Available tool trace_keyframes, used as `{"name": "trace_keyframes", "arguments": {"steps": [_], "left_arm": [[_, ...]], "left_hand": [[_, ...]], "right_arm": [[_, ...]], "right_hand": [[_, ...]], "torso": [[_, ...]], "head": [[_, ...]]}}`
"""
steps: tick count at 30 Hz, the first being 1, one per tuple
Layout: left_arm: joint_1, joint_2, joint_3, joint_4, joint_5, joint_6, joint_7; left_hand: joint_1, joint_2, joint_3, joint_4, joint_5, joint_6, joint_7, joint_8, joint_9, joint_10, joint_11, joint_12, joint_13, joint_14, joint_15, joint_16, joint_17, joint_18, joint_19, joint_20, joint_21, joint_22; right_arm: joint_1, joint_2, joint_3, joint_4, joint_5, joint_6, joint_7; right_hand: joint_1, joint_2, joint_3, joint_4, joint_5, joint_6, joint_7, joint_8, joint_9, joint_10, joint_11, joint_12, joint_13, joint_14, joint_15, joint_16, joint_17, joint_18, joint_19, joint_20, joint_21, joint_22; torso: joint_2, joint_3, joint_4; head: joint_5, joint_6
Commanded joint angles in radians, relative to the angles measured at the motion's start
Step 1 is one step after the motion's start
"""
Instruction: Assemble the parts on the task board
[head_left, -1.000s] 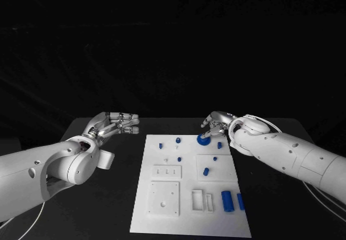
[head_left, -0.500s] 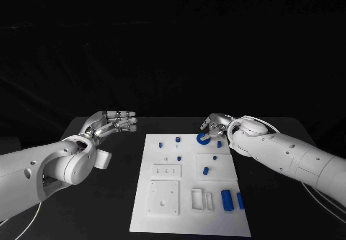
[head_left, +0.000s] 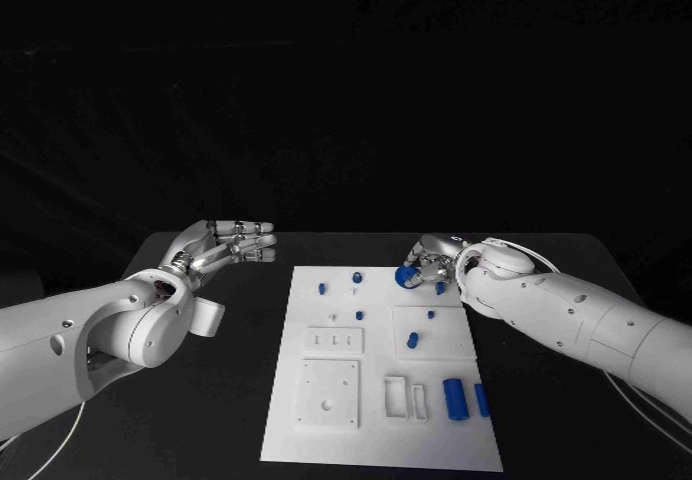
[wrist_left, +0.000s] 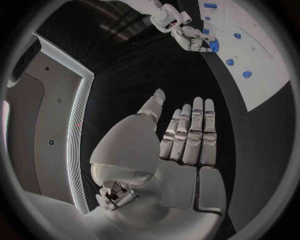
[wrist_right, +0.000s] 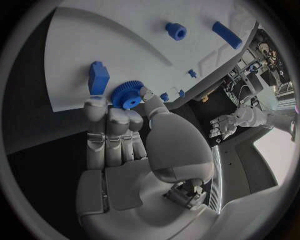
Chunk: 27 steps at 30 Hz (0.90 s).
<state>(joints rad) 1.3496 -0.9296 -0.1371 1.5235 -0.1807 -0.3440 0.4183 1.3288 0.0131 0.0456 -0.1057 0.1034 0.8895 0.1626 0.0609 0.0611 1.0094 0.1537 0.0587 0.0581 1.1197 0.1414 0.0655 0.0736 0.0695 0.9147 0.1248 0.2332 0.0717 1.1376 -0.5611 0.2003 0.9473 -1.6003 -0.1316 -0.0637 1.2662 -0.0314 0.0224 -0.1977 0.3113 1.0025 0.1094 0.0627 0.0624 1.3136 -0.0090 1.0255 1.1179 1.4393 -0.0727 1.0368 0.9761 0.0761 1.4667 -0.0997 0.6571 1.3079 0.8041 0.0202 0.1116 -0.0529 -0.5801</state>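
Observation:
The white task board (head_left: 378, 440) lies in the middle of the black table. My right hand (head_left: 433, 258) hovers at the board's far right corner and pinches a blue gear (head_left: 407, 277) between thumb and fingers. The right wrist view shows the gear (wrist_right: 127, 95) at the fingertips, just beside a blue block (wrist_right: 98, 77) standing on the board. My left hand (head_left: 227, 243) is off the board's far left corner, fingers stretched out flat and holding nothing; its bare palm (wrist_left: 181, 150) faces the left wrist camera.
Small blue pegs (head_left: 353, 276) (head_left: 320, 289) stand at the board's far end, and another blue piece (head_left: 411, 341) sits mid-board. Two blue cylinders (head_left: 456, 401) lie near the front right. A white square plate (head_left: 329, 394) sits at the front left.
My left hand has straightened its fingers a little. My right hand has shifted slightly over the board's far right corner, now holding the gear.

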Motion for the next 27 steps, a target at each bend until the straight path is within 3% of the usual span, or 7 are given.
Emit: {"name": "trace_keyframes", "arguments": {"steps": [1,10,13,16,18,20,27], "left_arm": [[0.001,-0.001,0.001,0.003,-0.007,0.019,0.016],[0.001,-0.001,0.001,0.001,-0.006,0.019,0.015],[0.001,-0.001,0.001,0.000,-0.006,0.019,0.015],[0.001,-0.001,0.001,-0.001,-0.006,0.019,0.014],[0.001,-0.001,0.001,-0.002,-0.006,0.019,0.014],[0.001,0.000,0.001,-0.003,-0.006,0.019,0.014],[0.001,0.000,0.001,-0.005,-0.005,0.019,0.012]], "left_hand": [[0.003,0.006,-0.008,0.000,0.002,0.006,-0.002,0.001,0.000,0.008,0.001,0.001,0.000,0.004,-0.005,-0.004,0.000,-0.008,0.006,0.000,-0.003,0.002],[0.003,0.009,-0.010,0.000,0.002,0.008,-0.001,0.001,0.000,0.008,0.001,0.001,0.000,0.005,-0.005,-0.004,0.000,-0.008,0.009,0.000,-0.007,0.002],[0.003,0.009,-0.010,0.000,0.002,0.008,-0.001,0.001,0.000,0.008,0.001,0.001,0.000,0.005,-0.005,-0.004,0.000,-0.008,0.009,0.000,-0.007,0.002],[0.003,0.009,-0.010,0.000,0.002,0.008,-0.001,0.001,0.000,0.008,0.001,0.001,0.000,0.005,-0.005,-0.004,0.000,-0.008,0.009,0.000,-0.007,0.002],[0.003,0.010,-0.010,0.000,0.002,0.008,-0.001,0.001,0.000,0.008,0.001,0.001,0.000,0.005,-0.005,-0.004,0.000,-0.008,0.010,0.000,-0.008,0.002],[0.003,0.010,-0.010,0.000,0.002,0.008,0.000,0.001,0.000,0.009,0.002,0.001,0.000,0.005,-0.006,-0.004,0.000,-0.008,0.011,-0.001,-0.009,0.002],[0.003,0.010,-0.010,0.000,0.002,0.008,0.000,0.001,0.000,0.009,0.002,0.001,0.000,0.005,-0.006,-0.004,0.000,-0.008,0.011,-0.001,-0.009,0.002]], "right_arm": [[-0.002,0.001,0.000,-0.003,-0.016,0.011,-0.005],[-0.004,-0.001,0.000,-0.007,-0.017,0.011,-0.004],[-0.005,-0.002,0.000,-0.007,-0.016,0.014,-0.004],[-0.005,-0.004,0.000,-0.006,-0.016,0.019,-0.003],[-0.006,-0.004,0.000,-0.006,-0.016,0.022,-0.001],[-0.006,-0.005,0.000,-0.006,-0.018,0.024,0.001],[-0.006,-0.007,0.000,-0.004,-0.037,0.021,0.008]], "right_hand": [[-0.006,0.002,0.007,0.001,0.010,0.008,0.001,-0.001,0.001,-0.001,0.004,0.000,0.001,0.006,-0.002,-0.005,0.002,0.007,0.040,0.004,-0.004,0.063],[-0.014,0.007,0.022,-0.012,0.028,0.015,0.001,-0.001,0.000,-0.001,0.003,0.000,0.001,0.006,-0.003,-0.006,0.002,0.006,0.042,0.003,-0.012,0.067],[-0.013,0.011,0.040,-0.023,0.071,0.015,0.001,-0.001,0.000,-0.003,0.002,-0.001,0.001,0.007,-0.003,-0.007,0.003,0.006,0.043,0.003,-0.012,0.069],[-0.051,-0.005,0.183,-0.081,0.187,0.022,0.006,0.000,0.000,-0.009,0.002,-0.004,0.002,0.005,-0.006,-0.009,0.002,0.004,0.042,0.001,-0.011,0.072],[-0.078,-0.036,0.314,-0.082,0.202,0.026,0.003,-0.002,0.000,-0.007,-0.002,-0.003,0.004,0.006,-0.005,-0.009,0.003,0.004,0.041,0.000,-0.009,0.073],[-0.082,-0.047,0.371,-0.083,0.211,0.028,0.002,-0.002,-0.001,-0.008,-0.004,-0.005,0.003,0.005,-0.004,-0.010,0.002,0.004,0.039,-0.001,-0.008,0.074],[-0.092,-0.055,0.492,-0.079,0.205,0.050,0.000,-0.001,0.000,-0.012,-0.007,-0.012,0.000,0.004,-0.008,-0.015,0.001,0.005,0.033,-0.003,0.005,0.075]], "torso": [[-0.001,0.0000,0.0003],[-0.001,-0.0001,-0.0021],[-0.001,0.0004,-0.0015],[-0.001,0.0009,-0.0010],[-0.001,0.0006,-0.0011],[-0.001,0.0002,-0.0010],[0.000,0.0000,-0.0010]], "head": [[-0.001,-0.002],[-0.002,-0.002],[-0.002,-0.002],[-0.004,-0.003],[-0.005,-0.003],[-0.006,-0.003],[-0.008,-0.003]]}}
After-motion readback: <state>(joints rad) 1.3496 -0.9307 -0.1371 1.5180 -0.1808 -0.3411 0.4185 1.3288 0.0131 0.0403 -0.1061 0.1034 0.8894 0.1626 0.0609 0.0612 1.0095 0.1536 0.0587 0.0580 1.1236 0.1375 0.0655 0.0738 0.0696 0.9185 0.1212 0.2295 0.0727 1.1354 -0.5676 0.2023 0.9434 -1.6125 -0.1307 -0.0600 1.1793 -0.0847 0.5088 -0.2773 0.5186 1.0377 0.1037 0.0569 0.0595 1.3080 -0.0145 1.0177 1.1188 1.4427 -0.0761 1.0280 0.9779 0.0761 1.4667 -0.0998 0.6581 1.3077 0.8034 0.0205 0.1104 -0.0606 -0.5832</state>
